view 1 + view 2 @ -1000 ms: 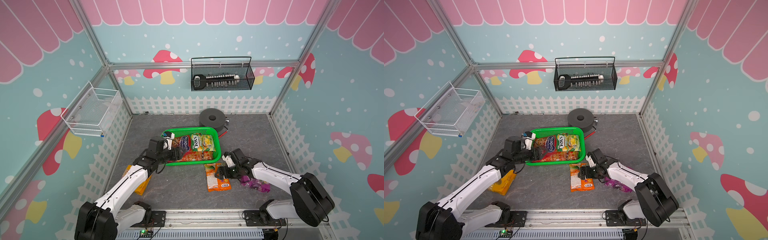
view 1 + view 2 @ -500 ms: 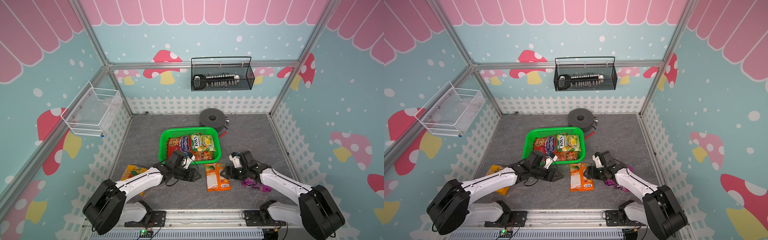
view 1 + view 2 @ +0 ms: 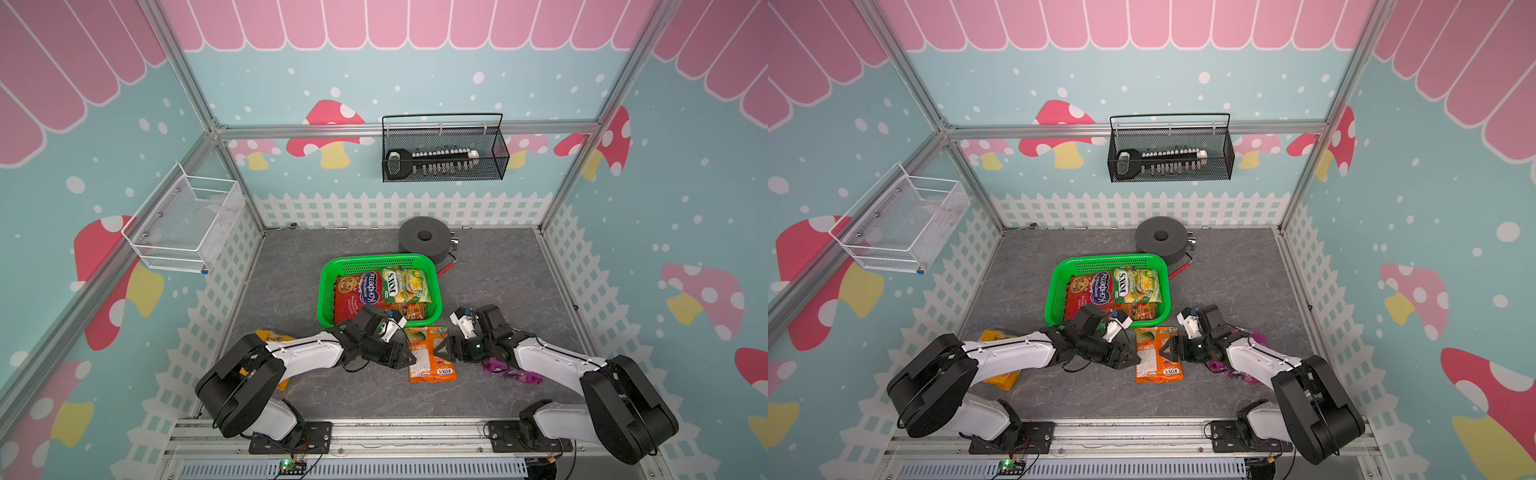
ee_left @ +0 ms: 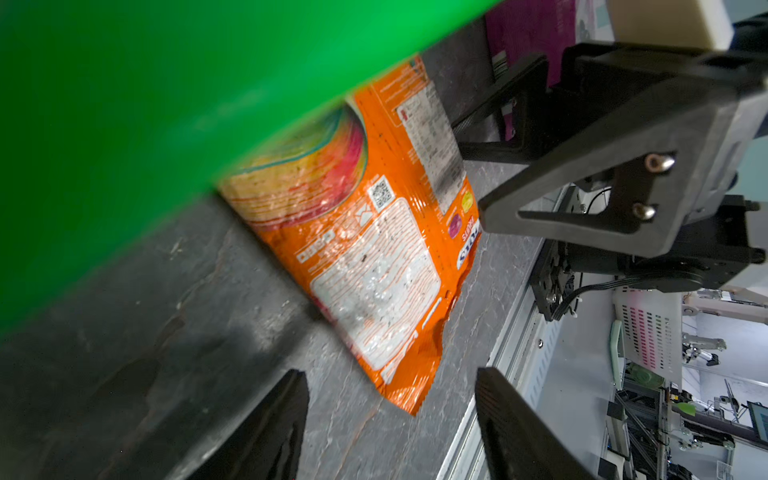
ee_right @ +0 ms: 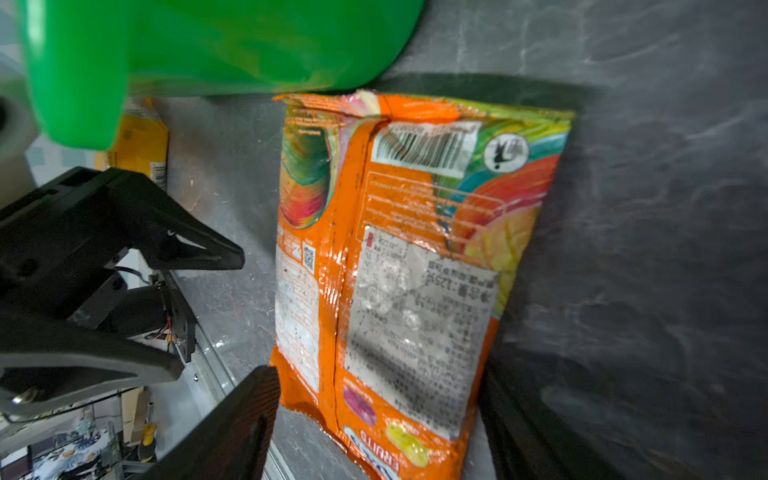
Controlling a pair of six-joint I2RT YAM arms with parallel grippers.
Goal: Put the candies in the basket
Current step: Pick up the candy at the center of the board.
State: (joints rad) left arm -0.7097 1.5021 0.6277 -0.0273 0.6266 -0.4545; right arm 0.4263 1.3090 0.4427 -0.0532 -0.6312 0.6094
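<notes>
Convergence since last frame: left hand [image 3: 409, 358] and right hand [image 3: 437, 352], both wide, flanked glossy orange bag [image 3: 430, 365], barcode-up, beside basket [image 3: 376, 262].

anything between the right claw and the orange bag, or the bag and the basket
Nothing visible. The open right claw sits at the orange bag's edge; the bag lies beside the green basket, only its near rim to clear.

Purple bag [image 3: 528, 377] lies mostly hidden under the right arm [image 3: 552, 362], yellow-orange bag [image 3: 1004, 379] half under the left arm [image 3: 1013, 353]; the basket [image 4: 124, 104] is blurred in both wrist views
</notes>
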